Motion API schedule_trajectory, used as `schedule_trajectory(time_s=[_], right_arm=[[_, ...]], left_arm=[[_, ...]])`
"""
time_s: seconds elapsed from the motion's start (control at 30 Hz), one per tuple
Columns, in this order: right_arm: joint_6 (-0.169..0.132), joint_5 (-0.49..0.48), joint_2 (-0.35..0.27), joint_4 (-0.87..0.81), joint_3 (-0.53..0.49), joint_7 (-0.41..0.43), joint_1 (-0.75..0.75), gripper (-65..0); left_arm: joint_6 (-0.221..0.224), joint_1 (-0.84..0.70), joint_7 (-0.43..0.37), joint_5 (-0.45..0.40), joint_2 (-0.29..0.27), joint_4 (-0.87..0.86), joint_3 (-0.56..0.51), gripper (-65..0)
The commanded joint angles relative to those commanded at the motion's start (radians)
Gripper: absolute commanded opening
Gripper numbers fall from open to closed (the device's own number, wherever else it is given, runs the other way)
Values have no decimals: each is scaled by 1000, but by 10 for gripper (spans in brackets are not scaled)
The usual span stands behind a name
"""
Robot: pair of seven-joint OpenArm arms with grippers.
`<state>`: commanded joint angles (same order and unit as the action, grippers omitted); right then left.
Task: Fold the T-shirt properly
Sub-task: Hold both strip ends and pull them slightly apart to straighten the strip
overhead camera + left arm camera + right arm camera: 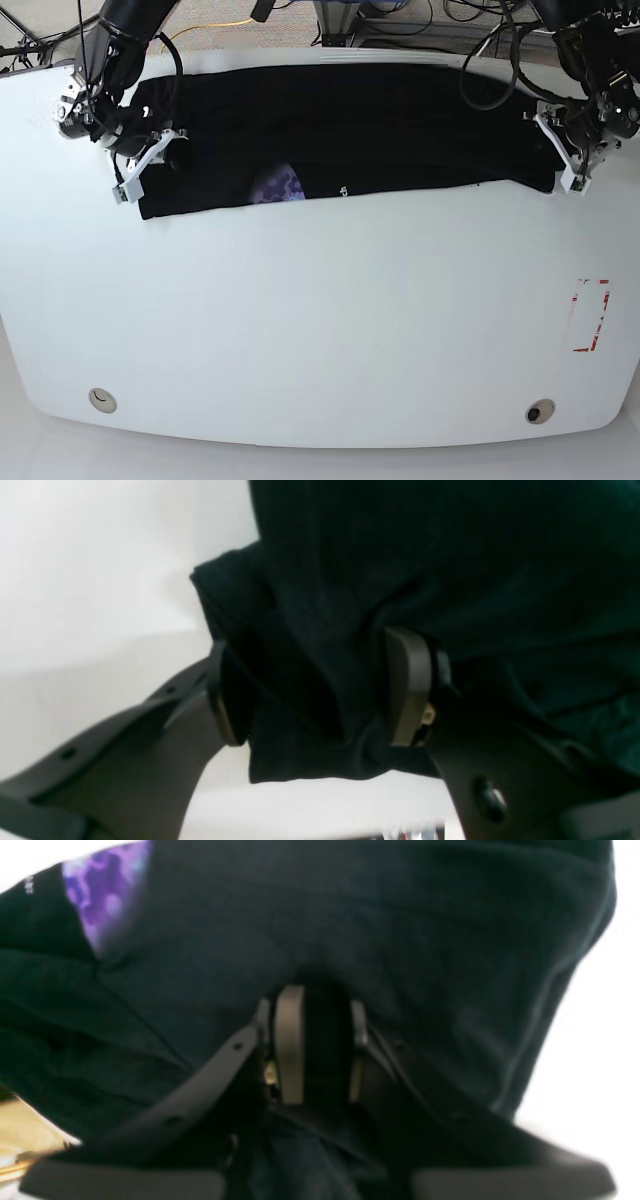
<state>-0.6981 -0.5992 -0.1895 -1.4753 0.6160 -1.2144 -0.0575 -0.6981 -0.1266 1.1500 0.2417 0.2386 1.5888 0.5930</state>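
Note:
The black T-shirt (340, 130) lies stretched across the far half of the white table (320, 320), with its purple patch (277, 185) and white lettering at its near edge. At the shirt's left end, my right gripper (146, 163) is shut on a fold of the T-shirt (425, 940), the cloth pinched between close-set pads (290, 1045), and the purple patch (107, 887) shows at the upper left. My left gripper (562, 152) is at the shirt's right end. In the left wrist view its fingers (407, 685) stand wide apart with bunched T-shirt (400, 555) cloth lying loosely between them.
Cables and floor lie beyond the table's far edge (330, 45). A red-outlined marking (590, 315) is on the table at the right. Two round fittings (100, 400) sit near the front edge. Both arms reach in from the far corners.

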Motion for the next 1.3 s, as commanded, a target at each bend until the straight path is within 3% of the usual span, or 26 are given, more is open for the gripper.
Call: schedule_trajectory(time_s=[0.17,0.43,0.57,0.77,1.0,1.3], right_arm=[[0,0,-40,95,0,46,64,-534],[0,0,-89,184,0,64,137,-534],[0,0,-89,183,0,63,137,-534],[0,0,-83,183,0,63,132,-534],[0,0,-80,183,-2,63,132,-534],[0,-2,-84,183,-61,68,130,-536]], left_arm=[[0,89,3,-52,-3,-49,-34,-299],[0,97,54,-44,-5,83,-44,-299],[0,84,109,44,-5,187,23,-296],[0,80,184,213,-5,198,166,-290],[0,83,176,239,-6,107,178,-229],[0,86,81,244,-15,-52,176,-228]])
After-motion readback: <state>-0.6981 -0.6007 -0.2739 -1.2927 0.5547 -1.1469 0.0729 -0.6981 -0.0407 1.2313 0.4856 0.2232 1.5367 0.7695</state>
